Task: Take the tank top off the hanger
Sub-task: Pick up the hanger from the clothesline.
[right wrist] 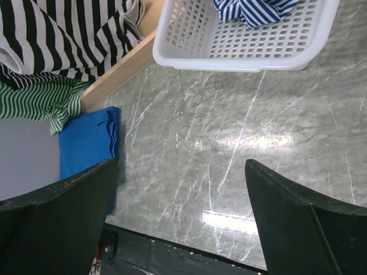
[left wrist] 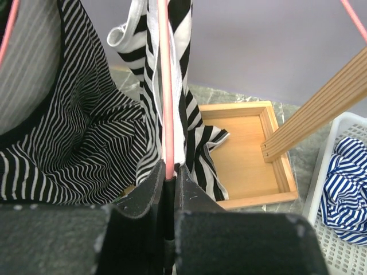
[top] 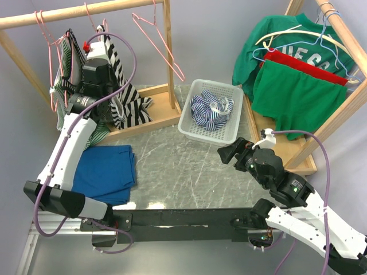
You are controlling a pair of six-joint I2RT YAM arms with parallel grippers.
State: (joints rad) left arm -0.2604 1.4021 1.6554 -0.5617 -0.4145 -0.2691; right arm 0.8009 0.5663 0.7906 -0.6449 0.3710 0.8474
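1. The tank top [top: 123, 97], black with white stripes, hangs from a pink hanger [left wrist: 166, 86] on the left-hand wooden rail [top: 86, 14]. Its lower folds sag towards the rack's wooden base tray [left wrist: 246, 149]. It has not come off the hanger.
2. The left arm reaches up into the garment. The left gripper [left wrist: 170, 175] is closed tightly on the hanger's thin pink wire, with no gap showing between the jaws. Striped cloth lies against both sides of the wire, and one white-edged strap loops just above and to the left of it.
3. Gripping the wire rather than the cloth looks meant to steady or tilt the hanger so the straps can slide off. That is a judgement, not something the pictures show.
4. The right gripper [right wrist: 181, 166] hovers well above the grey marble table [top: 183, 166], well apart from the tank top. Its jaws are spread wide, with nothing between them and nothing touching them. It seems parked in readiness, perhaps to pull the cloth free.
5. Nearby are a white basket [top: 202, 135] holding a blue-and-white striped cloth [top: 211, 109], a folded blue cloth [top: 106, 172] lying on the table beside the left arm, and a green striped garment [right wrist: 40, 100] by the rack base.
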